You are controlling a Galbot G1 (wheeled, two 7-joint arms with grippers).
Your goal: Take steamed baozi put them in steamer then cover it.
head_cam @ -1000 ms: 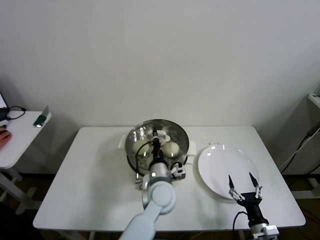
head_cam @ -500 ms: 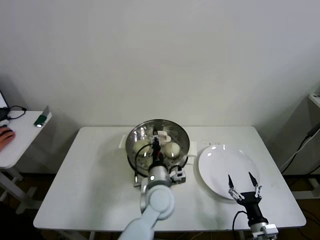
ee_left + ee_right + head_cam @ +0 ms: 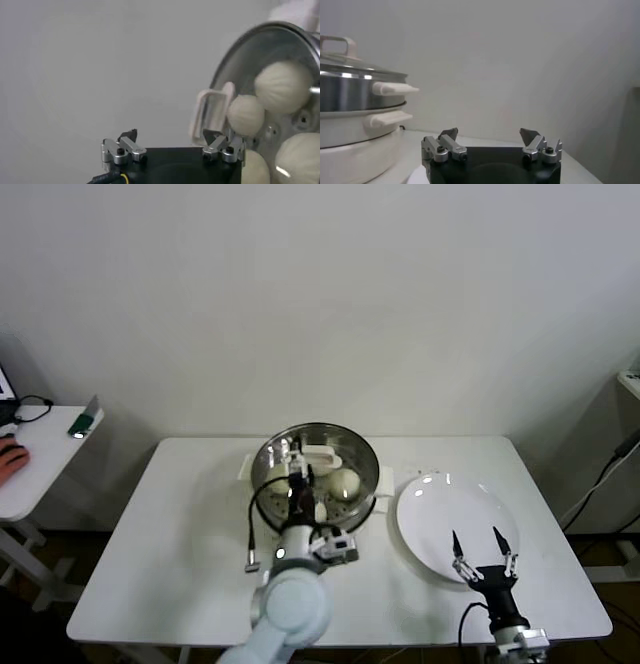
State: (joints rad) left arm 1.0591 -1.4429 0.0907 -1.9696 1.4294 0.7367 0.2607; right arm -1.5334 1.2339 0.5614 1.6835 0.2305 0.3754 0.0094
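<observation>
The steamer (image 3: 371, 476) stands at the back middle of the white table, and the glass cover (image 3: 322, 454) with its white handle lies on it. Several cream-white baozi (image 3: 281, 87) show through the glass inside the pot. My left gripper (image 3: 297, 476) hovers over the pot's near left part. In the left wrist view this gripper (image 3: 170, 136) is open and empty, with the cover's handle (image 3: 212, 113) just beyond one fingertip and outside the jaws. Over the near edge of the plate my right gripper (image 3: 477, 545) is open and holds nothing; the right wrist view shows the covered steamer (image 3: 349, 96) off to one side.
A flat white plate (image 3: 448, 514) with nothing on it lies right of the steamer. A cable loops from the left wrist over the table (image 3: 180, 524) near the pot. A small side table (image 3: 40, 459) stands at the far left.
My left gripper has opened and let go of the cover's handle, then moved just a little to the left. The cover stays on the steamer. The right arm has barely moved.
</observation>
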